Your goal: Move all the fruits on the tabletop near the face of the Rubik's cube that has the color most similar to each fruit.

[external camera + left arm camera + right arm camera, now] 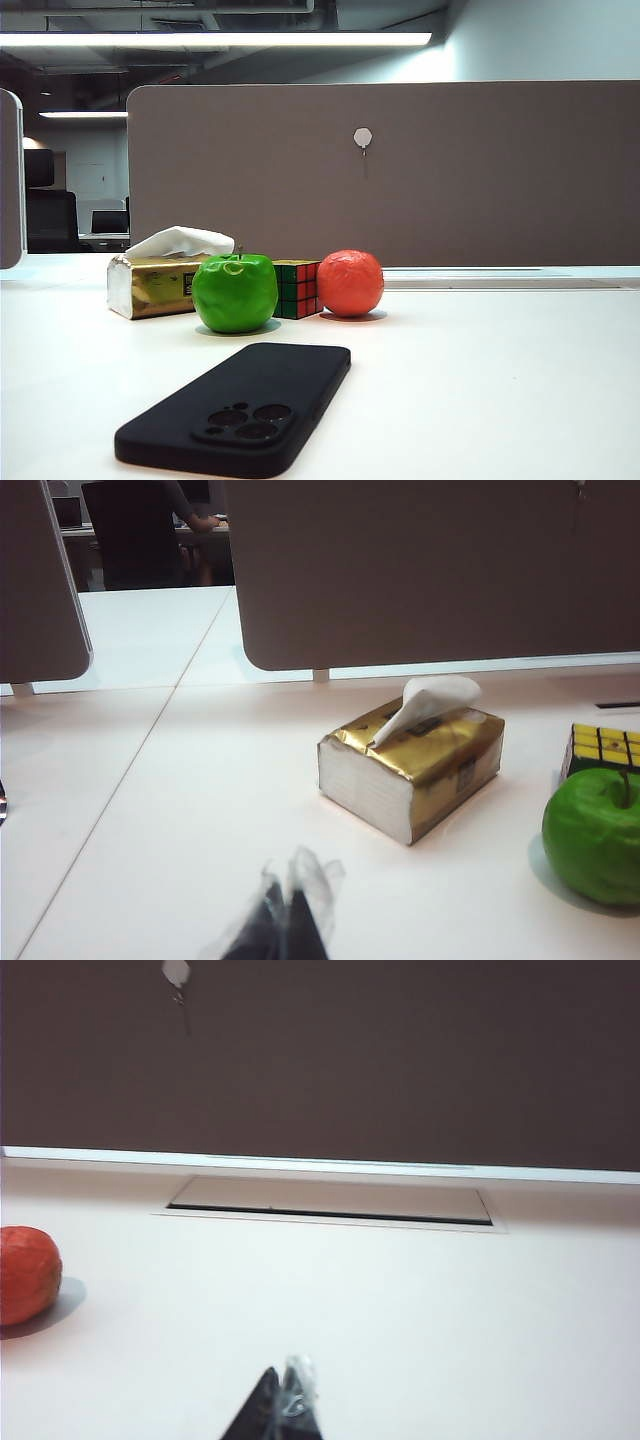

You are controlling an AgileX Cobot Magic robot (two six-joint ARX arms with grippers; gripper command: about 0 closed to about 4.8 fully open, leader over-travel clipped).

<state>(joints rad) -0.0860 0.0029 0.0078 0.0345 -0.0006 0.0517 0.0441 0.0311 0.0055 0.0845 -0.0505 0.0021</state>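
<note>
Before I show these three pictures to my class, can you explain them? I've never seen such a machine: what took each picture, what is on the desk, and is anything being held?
It is a robot with two arms, each ending in a two-finger gripper. One picture comes from a camera off the arms, low over the white tabletop. It shows a green apple, a Rubik's cube and an orange in a row, a gold tissue pack to their left and a black phone in front.

The other two come from cameras on the wrists. The left gripper is near the tissue pack, the right gripper off to the orange's side. Both are shut and hold nothing.
</note>
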